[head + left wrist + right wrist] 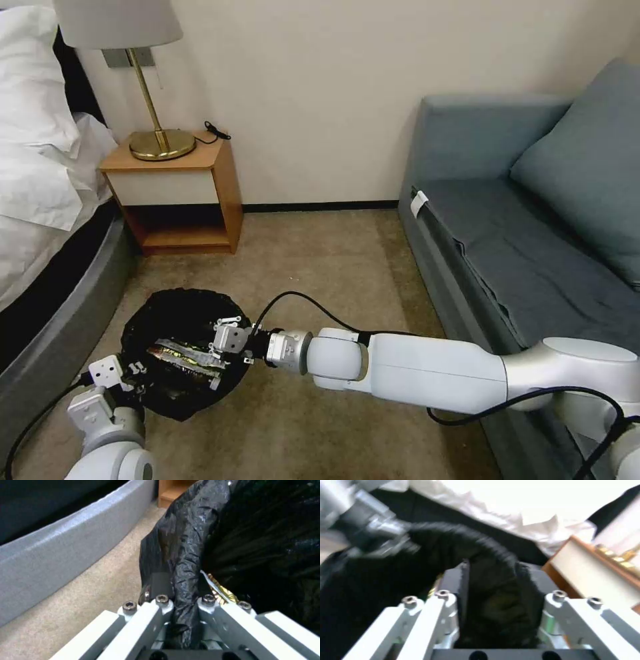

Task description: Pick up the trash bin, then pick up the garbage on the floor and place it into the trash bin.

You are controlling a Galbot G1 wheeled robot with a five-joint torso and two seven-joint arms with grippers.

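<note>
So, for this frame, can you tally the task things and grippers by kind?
Trash bin: 1
Gold-and-black snack wrapper, inside the bin: 1
Grippers: 2, left gripper clamped on the bin's rim, right gripper over the bin
Total: 4

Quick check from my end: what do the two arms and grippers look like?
Both arms are glossy white rounded shells with silver-grey wrist sections and black cables looping outside. The right gripper and left gripper have pale grey linkage bars, dark bolt heads and black bases.

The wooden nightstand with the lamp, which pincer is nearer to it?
Right. The right pincer is over the trash bin on the side facing the sofa; the left pincer grips the bin's rim on the side by the bed.
</note>
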